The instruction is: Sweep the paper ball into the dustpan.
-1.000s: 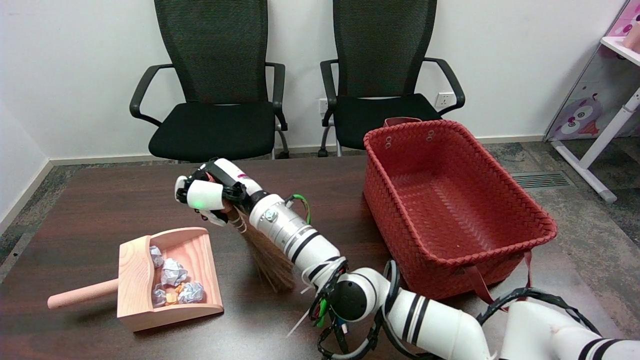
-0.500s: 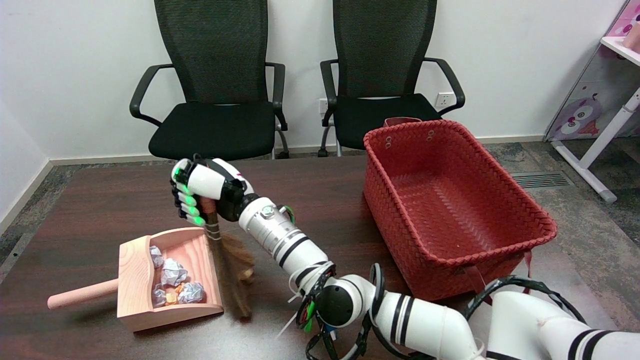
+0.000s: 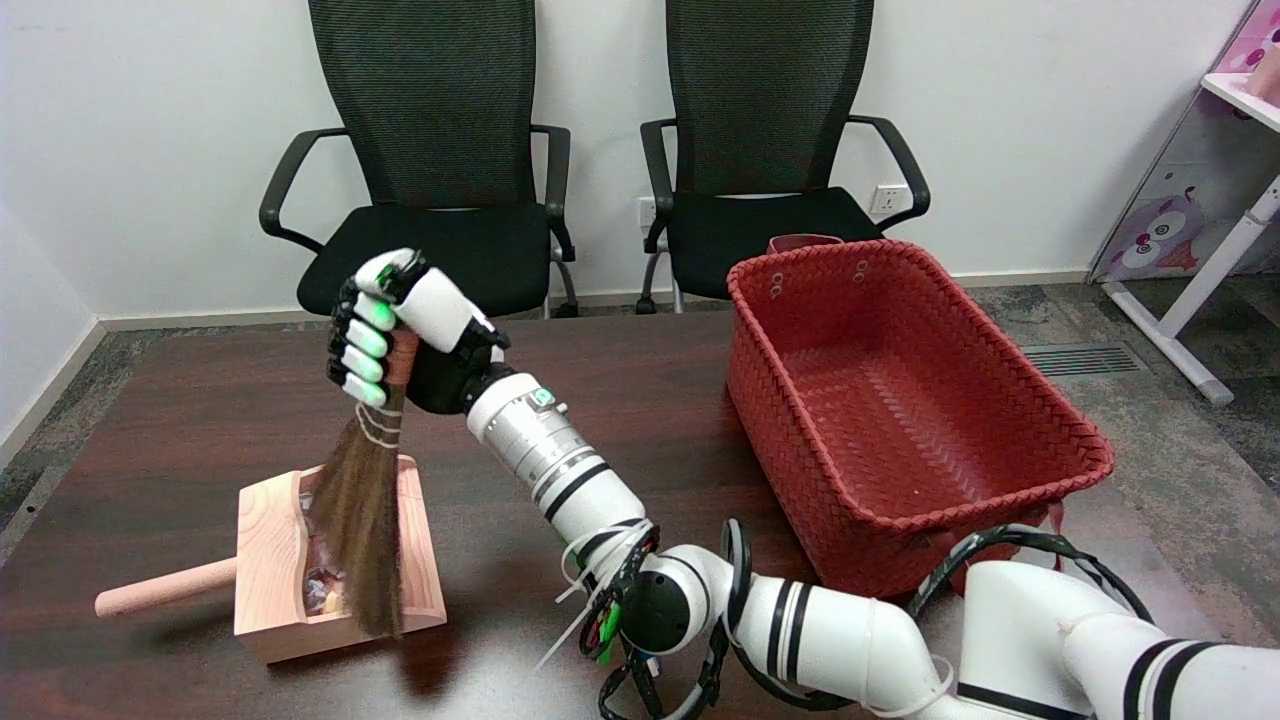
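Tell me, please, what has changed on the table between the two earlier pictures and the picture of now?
The right hand, gripping the broom throughout, rose and swung left. The bristles swept from the table right of the dustpan across into it, now hiding most of the paper balls inside. The dustpan and red basket stayed in place. Nothing was let go.

Brown broom (image 3: 358,520) showing over pale pink wood dustpan (image 3: 262,560); red woven basket (image 3: 900,400); dk brown table (image 3: 200,400); black mesh chairs (image 3: 430,150).
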